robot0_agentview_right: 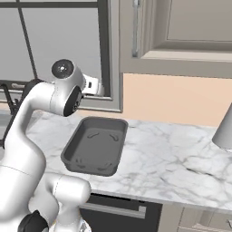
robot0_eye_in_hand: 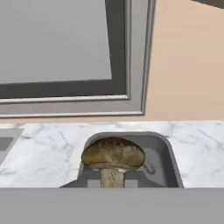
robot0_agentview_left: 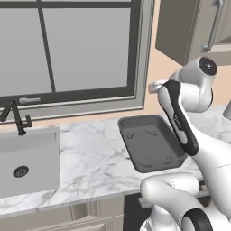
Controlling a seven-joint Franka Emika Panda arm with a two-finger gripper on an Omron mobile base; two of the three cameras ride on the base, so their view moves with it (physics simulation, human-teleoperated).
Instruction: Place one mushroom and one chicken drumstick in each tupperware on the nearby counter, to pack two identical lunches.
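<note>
The gripper [robot0_eye_in_hand: 112, 183] is closed tight on the stem of the mushroom [robot0_eye_in_hand: 113, 154], cap up, held in the air above the near end of the tupperware [robot0_eye_in_hand: 168, 153]. The tupperware [robot0_agentview_left: 151, 142] sits on the white marble surface [robot0_agentview_left: 90, 158] below a window [robot0_agentview_left: 67, 49], with a sink [robot0_agentview_left: 29, 158] at nine o'clock from it. The arm [robot0_agentview_right: 31, 131] bends high over the surface, its hand beside the window frame.

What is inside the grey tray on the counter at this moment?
The tray holds no food; its floor shows only faint moulded marks. The mushroom is gripped in the hand above it. The arm covers its right rim.
</note>
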